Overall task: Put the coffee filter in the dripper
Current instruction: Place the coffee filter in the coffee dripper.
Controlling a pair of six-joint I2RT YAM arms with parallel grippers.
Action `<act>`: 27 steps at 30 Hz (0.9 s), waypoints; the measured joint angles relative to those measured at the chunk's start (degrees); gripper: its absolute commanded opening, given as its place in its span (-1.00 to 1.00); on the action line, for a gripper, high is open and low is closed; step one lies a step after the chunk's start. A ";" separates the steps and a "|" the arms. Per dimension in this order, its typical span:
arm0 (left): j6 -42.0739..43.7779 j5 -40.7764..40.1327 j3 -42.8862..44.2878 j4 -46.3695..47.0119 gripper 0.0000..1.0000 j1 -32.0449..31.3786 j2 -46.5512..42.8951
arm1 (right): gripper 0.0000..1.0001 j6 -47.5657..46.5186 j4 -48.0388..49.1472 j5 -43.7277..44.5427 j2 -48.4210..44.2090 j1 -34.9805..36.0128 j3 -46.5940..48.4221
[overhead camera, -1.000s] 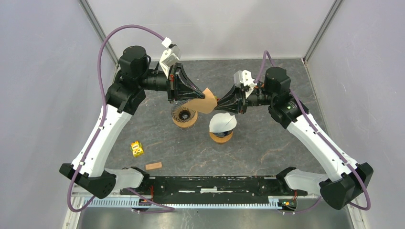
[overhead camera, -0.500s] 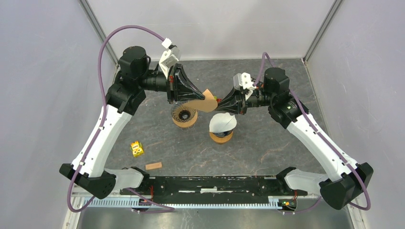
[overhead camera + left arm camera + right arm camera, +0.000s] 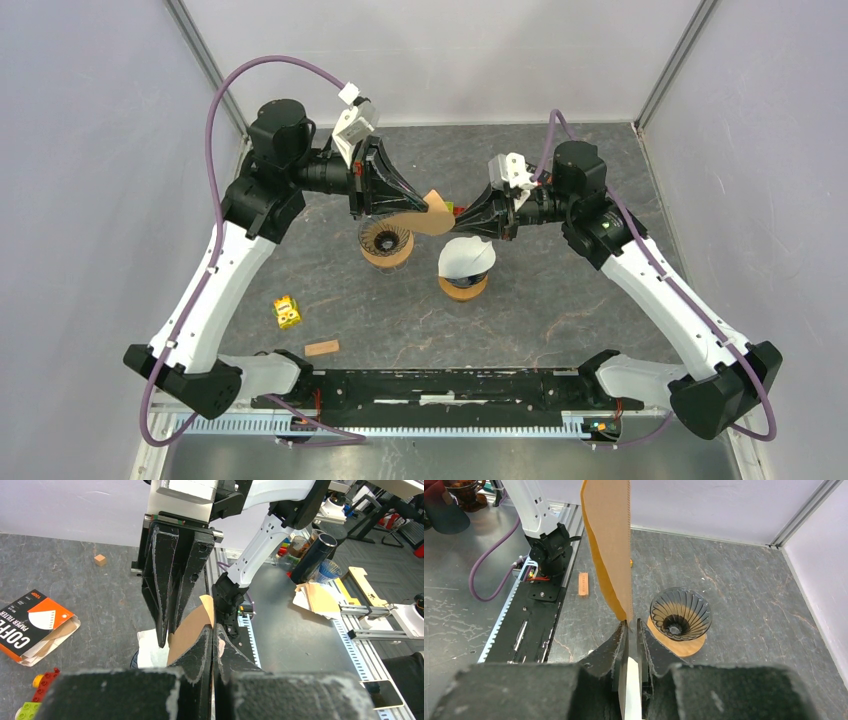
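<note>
Currently pinching the brown coffee filter (image 3: 428,218) between tightly closed left gripper (image 3: 418,207) jaws, holding it aloft near the empty dripper (image 3: 386,240). Meeting its far corner with right gripper (image 3: 458,213) jaws narrowly apart; grip there impossible to tell.

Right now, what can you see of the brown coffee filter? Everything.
The coffee filter is brown paper, folded flat into a fan shape, with a crimped seam along one edge. It hangs in the air, clear of the table and roughly upright in the right wrist view, near the empty glass dripper but not in it. The left pincer is shut on one edge. The right pincer brackets its pointed tip; whether it grips is unclear.
</note>
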 measured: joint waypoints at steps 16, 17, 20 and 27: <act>-0.37 -0.09 -1.57 2.95 -0.95 0.00 -0.04 | -0.70 7.34 6.99 -3.17 0.02 0.00 -0.13; -0.59 -0.11 -1.68 3.37 -0.96 0.00 -0.04 | -0.70 8.15 8.02 -3.48 0.02 0.00 -0.31; -1.90 -0.15 -2.25 5.14 -0.96 0.00 -0.04 | -0.68 11.04 12.09 -4.15 0.02 0.00 -1.75; -5.40 -0.44 -4.98 9.62 -0.96 0.00 -0.04 | -0.69 19.85 21.16 -4.63 1.07 0.00 -5.75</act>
